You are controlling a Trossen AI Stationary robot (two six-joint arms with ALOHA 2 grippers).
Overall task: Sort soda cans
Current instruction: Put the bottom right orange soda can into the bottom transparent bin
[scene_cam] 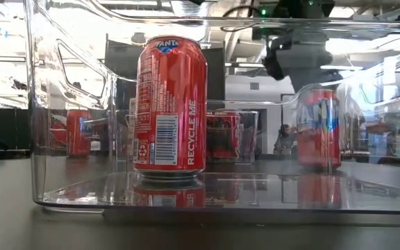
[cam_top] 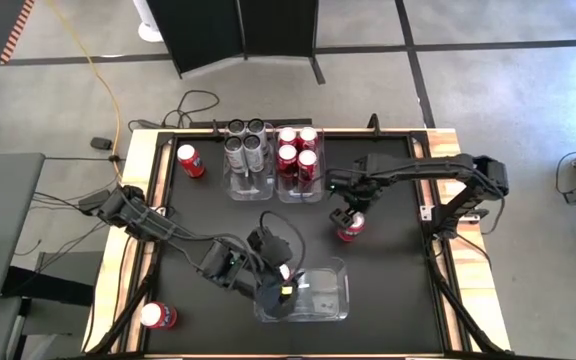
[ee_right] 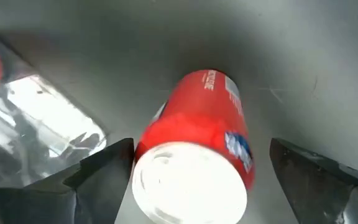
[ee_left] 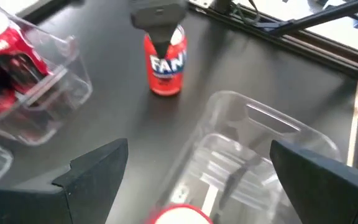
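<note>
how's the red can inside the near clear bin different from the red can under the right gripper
The can in the near bin stands inside the clear bin, below the open left gripper; the can on the mat stands on the bare black mat between the open right gripper's fingers. Both are upright red Fanta cans with silver tops.

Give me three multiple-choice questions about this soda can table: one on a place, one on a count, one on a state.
1. Where does the red can under the right gripper stand? A) on the bare table B) in the near bin C) in a far bin
2. How many silver cans are there? A) two B) four C) six
3. The left gripper has its jaws: A) shut on a can B) open C) hidden

Answers: A, black surface surrounds it; B, four silver tops show together; B, they stand wide apart in the left wrist view.
</note>
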